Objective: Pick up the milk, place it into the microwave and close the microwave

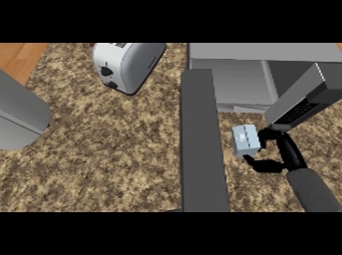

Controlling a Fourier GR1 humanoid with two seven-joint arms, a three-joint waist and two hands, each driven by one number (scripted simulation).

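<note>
Speckled brown granite counter (107, 149), small pale-blue milk carton (246, 141) upright just in front of open grey microwave (236, 82), black right hand (275, 155) curled around it from the right, cavity directly beyond, door (203, 144) swung out at left, left hand unseen.

Bench (99, 149): speckled brown stone finish, granular in look, matt. Wood (11, 57) with visible grain at the upper left edge. Toaster (129, 64): smooth brushed metal shell, slight sheen. Microwave (269, 64): plain grey, matt; door (203, 144) dark grey, smooth. Milk (246, 141): pale carton, paper-like. Right hand (276, 157): glossy black plastic.
</note>
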